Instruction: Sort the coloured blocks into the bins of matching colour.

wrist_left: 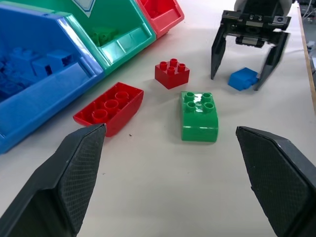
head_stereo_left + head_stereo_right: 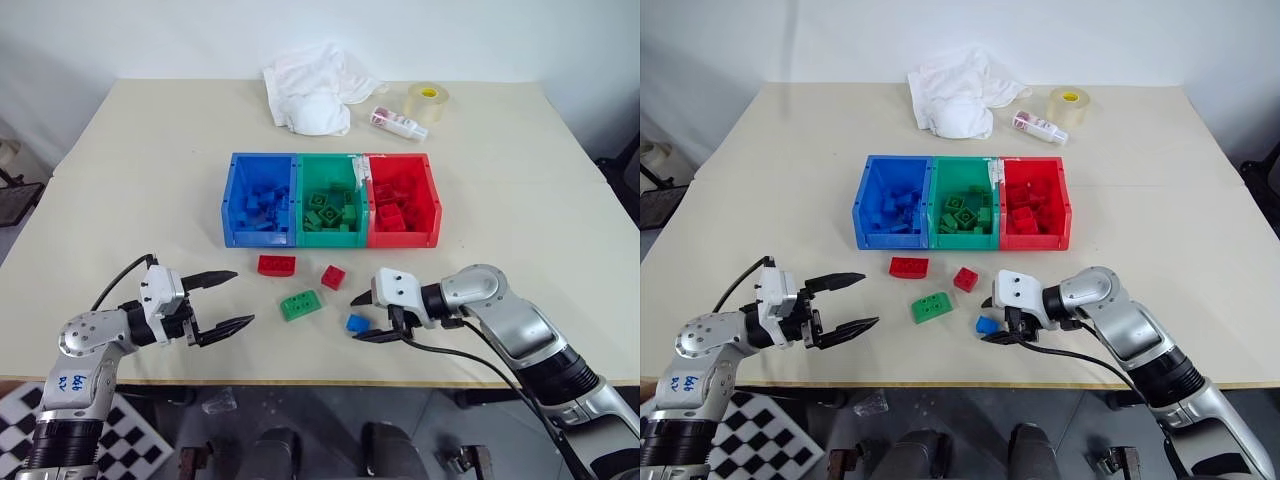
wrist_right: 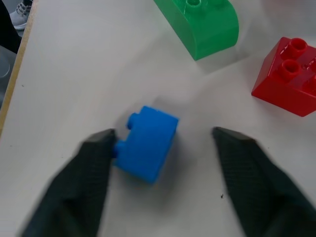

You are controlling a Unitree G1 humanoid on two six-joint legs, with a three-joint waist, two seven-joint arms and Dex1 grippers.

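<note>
Right gripper point(image 2: 365, 317) straddles blue block point(image 3: 147, 143) on table point(image 2: 150, 190) — fingers apart, one touching, not clamped; left gripper point(image 2: 232, 298) spread wide, holding nothing.

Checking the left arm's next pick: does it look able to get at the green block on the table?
Probably yes. The left tool is open and faces the green block across bare table; nothing lies between.
</note>
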